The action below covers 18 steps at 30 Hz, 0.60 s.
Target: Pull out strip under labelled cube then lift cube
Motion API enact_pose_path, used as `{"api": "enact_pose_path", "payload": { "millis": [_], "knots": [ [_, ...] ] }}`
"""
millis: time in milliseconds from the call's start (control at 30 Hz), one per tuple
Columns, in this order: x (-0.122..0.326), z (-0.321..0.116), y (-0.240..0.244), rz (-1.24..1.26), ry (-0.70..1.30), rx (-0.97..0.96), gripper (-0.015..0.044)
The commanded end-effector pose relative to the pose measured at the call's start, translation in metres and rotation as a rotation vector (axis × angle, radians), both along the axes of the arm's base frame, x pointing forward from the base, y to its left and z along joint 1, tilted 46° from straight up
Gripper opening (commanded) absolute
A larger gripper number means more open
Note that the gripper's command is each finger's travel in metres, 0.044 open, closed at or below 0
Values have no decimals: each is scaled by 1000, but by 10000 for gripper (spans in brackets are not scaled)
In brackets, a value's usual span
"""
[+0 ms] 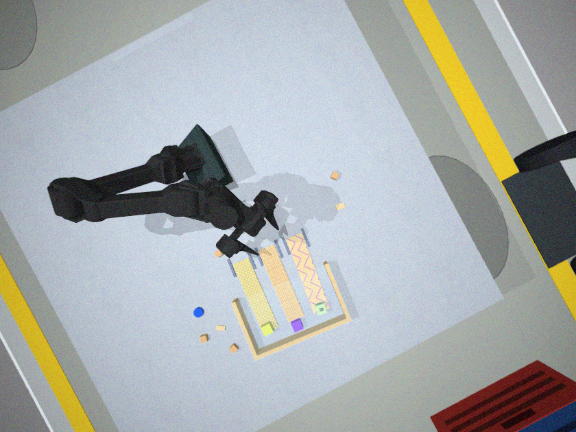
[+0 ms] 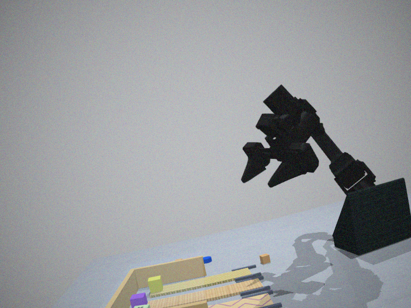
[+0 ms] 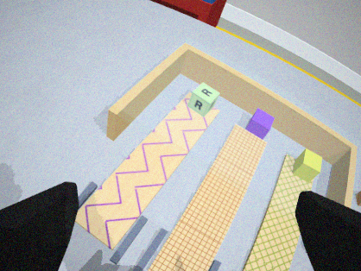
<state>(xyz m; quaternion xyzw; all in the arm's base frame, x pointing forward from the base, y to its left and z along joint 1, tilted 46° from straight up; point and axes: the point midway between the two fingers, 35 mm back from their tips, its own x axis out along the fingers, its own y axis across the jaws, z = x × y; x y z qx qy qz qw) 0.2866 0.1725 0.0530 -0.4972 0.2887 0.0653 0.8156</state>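
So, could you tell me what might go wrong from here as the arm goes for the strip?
1. The open gripper hangs above the orange grid strip's near end, not the zigzag strip carrying the R cube; it could grab the wrong one.
2. The strips lie close together, so wide fingers may snag a neighbour.
3. A fast pull might topple the cube.

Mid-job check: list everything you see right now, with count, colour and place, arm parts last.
Strips: 3; zigzag strip, orange grid strip, yellow grid strip; side by side, far ends inside the fence.
Labelled cube: 1, pale green, marked R; far end of zigzag strip.
Purple cube: 1; far end of orange grid strip.
Yellow cube: 1; far end of yellow grid strip.
Fence: 1, tan, U-shaped.
Small tan blocks: 6, scattered, e.g..
Blue disc: 1, outside fence.
Gripper: black, open, empty, above the strips' near ends.
Base: dark.
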Motion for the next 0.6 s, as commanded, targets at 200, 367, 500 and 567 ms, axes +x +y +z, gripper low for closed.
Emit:
{"api": "enact_pose_path", "payload": {
  "millis": [200, 367, 500, 567],
  "knots": [
    [19, 22, -47, -270, -161, 177, 400],
    [19, 22, -47, -270, -161, 177, 400],
    [19, 22, -47, -270, -161, 177, 400],
    [19, 22, -47, -270, -161, 177, 400]
  ]
}}
